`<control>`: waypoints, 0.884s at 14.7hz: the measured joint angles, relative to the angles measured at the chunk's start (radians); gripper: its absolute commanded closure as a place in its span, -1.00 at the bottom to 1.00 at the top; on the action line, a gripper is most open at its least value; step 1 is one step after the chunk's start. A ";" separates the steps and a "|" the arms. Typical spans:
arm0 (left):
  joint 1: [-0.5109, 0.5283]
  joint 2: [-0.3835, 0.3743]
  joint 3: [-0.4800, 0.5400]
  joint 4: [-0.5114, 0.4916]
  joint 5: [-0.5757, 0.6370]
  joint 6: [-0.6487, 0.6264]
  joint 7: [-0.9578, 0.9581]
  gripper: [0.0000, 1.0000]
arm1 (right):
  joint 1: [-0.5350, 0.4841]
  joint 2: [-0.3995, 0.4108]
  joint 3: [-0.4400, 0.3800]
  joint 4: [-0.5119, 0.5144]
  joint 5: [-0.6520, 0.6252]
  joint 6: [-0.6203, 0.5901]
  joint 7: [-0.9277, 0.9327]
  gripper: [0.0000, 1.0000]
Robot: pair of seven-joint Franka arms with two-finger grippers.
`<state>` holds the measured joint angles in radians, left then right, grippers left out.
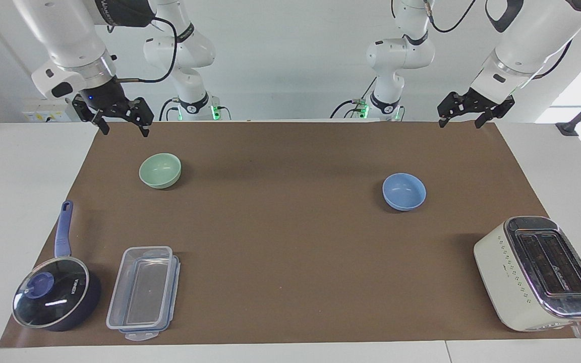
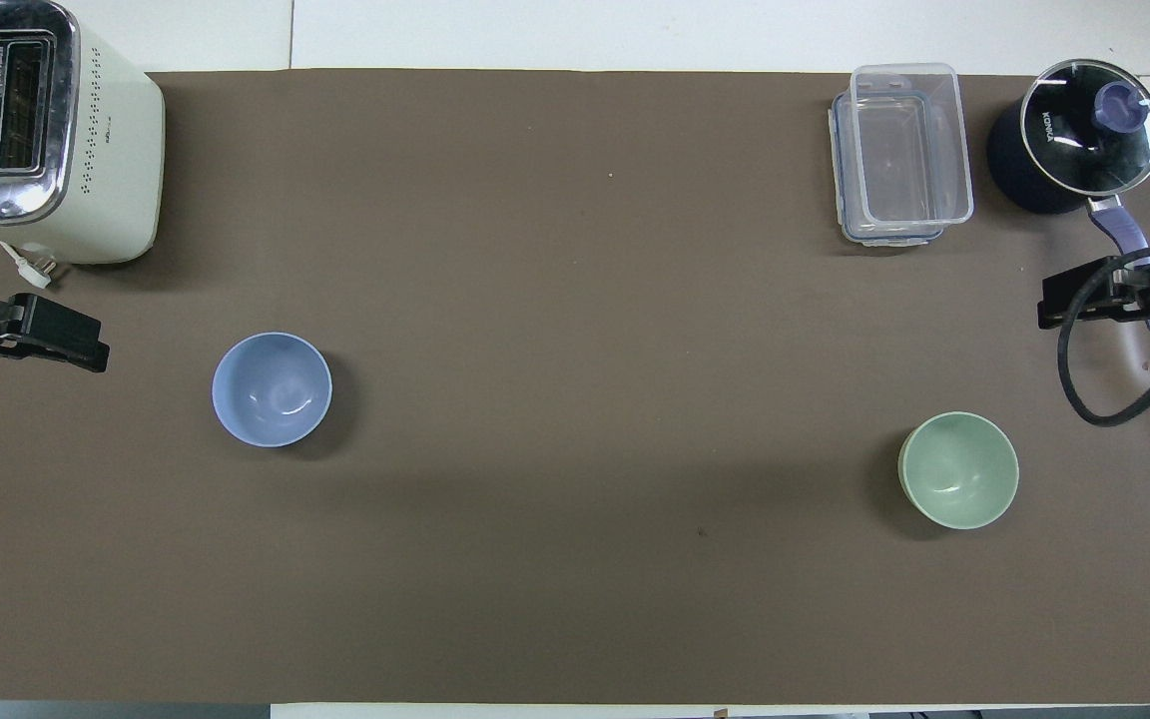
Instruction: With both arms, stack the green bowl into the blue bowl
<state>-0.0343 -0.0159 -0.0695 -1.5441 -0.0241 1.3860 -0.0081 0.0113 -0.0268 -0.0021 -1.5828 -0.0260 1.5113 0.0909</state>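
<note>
The green bowl sits upright and empty on the brown mat, toward the right arm's end. The blue bowl, same size and also empty, rests on the mat toward the left arm's end, well apart from it. My right gripper hangs open in the air over the mat's edge at its own end, touching nothing. My left gripper hangs open over the mat's edge at the other end, holding nothing.
A cream toaster stands farther from the robots than the blue bowl. A dark blue saucepan with a glass lid and a clear plastic container lie farther out than the green bowl.
</note>
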 measured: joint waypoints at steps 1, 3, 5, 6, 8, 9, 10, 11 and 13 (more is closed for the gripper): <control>0.000 0.000 0.000 0.000 0.000 0.000 0.000 -1.00 | 0.000 0.000 0.000 0.000 0.000 0.000 0.000 -1.00; 0.000 0.000 0.000 0.000 0.000 0.000 0.000 -1.00 | 0.000 0.000 0.001 0.000 0.000 0.000 0.000 -1.00; 0.000 0.000 0.000 -0.001 0.000 0.000 0.000 -1.00 | 0.000 0.000 0.001 0.000 0.000 0.000 0.000 -1.00; 0.000 0.000 0.000 -0.001 0.000 0.000 0.000 -1.00 | 0.000 0.000 0.001 0.000 0.000 0.000 0.000 -1.00; 0.000 0.000 0.000 -0.002 0.000 0.000 0.000 -1.00 | 0.002 0.000 0.002 -0.002 0.000 -0.001 0.000 -1.00; 0.000 0.000 0.000 -0.002 0.000 0.000 0.000 -1.00 | 0.003 0.000 0.002 -0.005 0.000 -0.001 0.000 -1.00; 0.000 0.000 0.000 -0.003 0.000 0.000 0.000 -1.00 | 0.004 0.000 0.002 -0.007 0.000 -0.001 0.000 -1.00; 0.000 0.000 0.000 -0.005 0.000 0.003 0.000 -1.00 | 0.004 0.000 0.002 -0.009 0.000 -0.001 0.000 -1.00; 0.001 -0.007 0.001 -0.041 0.000 0.065 -0.001 -1.00 | 0.003 0.000 0.002 -0.012 0.000 -0.001 0.000 -1.00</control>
<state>-0.0337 -0.0233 -0.0688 -1.5846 -0.0241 1.4507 -0.0087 0.0140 -0.0268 -0.0003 -1.5945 -0.0260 1.5107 0.0909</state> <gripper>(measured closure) 0.000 0.000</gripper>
